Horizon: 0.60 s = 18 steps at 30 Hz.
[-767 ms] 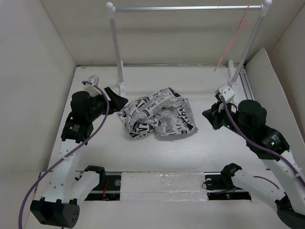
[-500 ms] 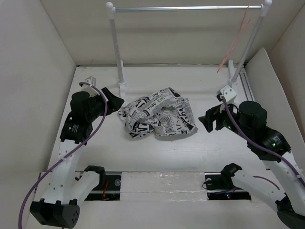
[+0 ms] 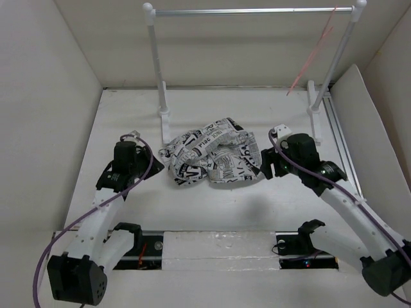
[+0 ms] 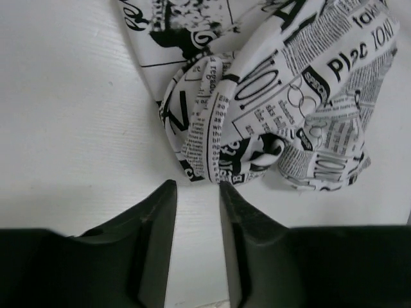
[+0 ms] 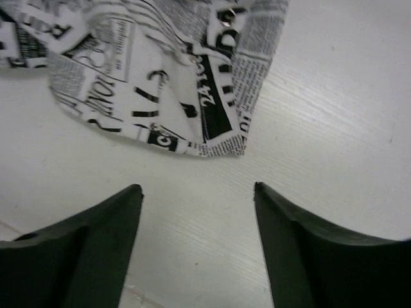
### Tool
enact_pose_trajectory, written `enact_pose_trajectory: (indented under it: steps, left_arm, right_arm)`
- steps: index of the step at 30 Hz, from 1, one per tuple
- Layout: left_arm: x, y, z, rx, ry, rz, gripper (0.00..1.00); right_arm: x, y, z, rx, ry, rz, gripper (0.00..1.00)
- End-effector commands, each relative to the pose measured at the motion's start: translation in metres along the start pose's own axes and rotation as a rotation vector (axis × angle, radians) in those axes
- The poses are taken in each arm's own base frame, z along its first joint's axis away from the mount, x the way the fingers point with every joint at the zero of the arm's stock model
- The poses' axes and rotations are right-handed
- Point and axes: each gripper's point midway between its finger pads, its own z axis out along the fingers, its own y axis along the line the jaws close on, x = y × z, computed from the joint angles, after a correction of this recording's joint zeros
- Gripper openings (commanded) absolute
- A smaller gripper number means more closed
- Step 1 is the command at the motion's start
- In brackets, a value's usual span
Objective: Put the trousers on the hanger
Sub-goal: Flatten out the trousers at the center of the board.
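The trousers (image 3: 212,157) lay crumpled between the arms. The right gripper (image 5: 198,191), wide and empty, faced a hem just ahead. The left gripper (image 4: 196,192), narrow and empty, did likewise.

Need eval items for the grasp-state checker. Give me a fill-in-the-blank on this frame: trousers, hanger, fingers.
The trousers lie crumpled on the table, ___ the two arms.
The hanger hangs at the crossbar's ___ end.
The left gripper's fingers stand ___ together than the right gripper's.
Missing: between; right; closer.
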Motion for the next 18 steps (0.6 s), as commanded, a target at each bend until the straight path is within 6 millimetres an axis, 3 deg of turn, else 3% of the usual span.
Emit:
enact_pose_trajectory:
  steps: [1,3,4,6,7,9,10,15,18]
  left_arm:
    - [-0.023,-0.004,0.013,-0.004,-0.083,0.012,0.32]
    - [-0.017,0.004,0.025,-0.04,-0.042,0.008,0.35]
    - [-0.007,0.006,0.03,-0.027,-0.01,-0.001,0.43]
    - [0.006,0.003,0.036,-0.013,0.006,-0.012,0.49]
    - [0.027,0.001,0.04,-0.01,0.044,-0.032,0.55]
    - [0.042,-0.006,0.044,0.02,0.055,-0.058,0.58]
    - [0.059,-0.006,0.048,0.025,0.084,-0.08,0.59]
    - [0.06,-0.012,0.069,0.035,0.069,-0.104,0.6]
    - [0.058,-0.006,0.085,-0.01,0.068,-0.086,0.55]
  right_arm:
    - [-0.009,-0.018,0.027,0.02,-0.054,0.083,0.8]
    - [0.008,-0.025,0.054,0.02,0.001,0.129,0.82]
    - [0.013,-0.025,0.062,0.001,0.016,0.14,0.82]
    - [0.032,-0.029,0.082,0.015,0.099,0.156,0.83]
    - [0.037,-0.027,0.087,0.005,0.116,0.162,0.83]
    - [0.044,-0.029,0.099,-0.015,0.13,0.188,0.83]
    - [0.052,-0.024,0.104,-0.047,0.136,0.193,0.83]
    - [0.056,-0.026,0.121,-0.047,0.123,0.194,0.81]
    - [0.065,-0.028,0.133,-0.061,0.147,0.199,0.74]
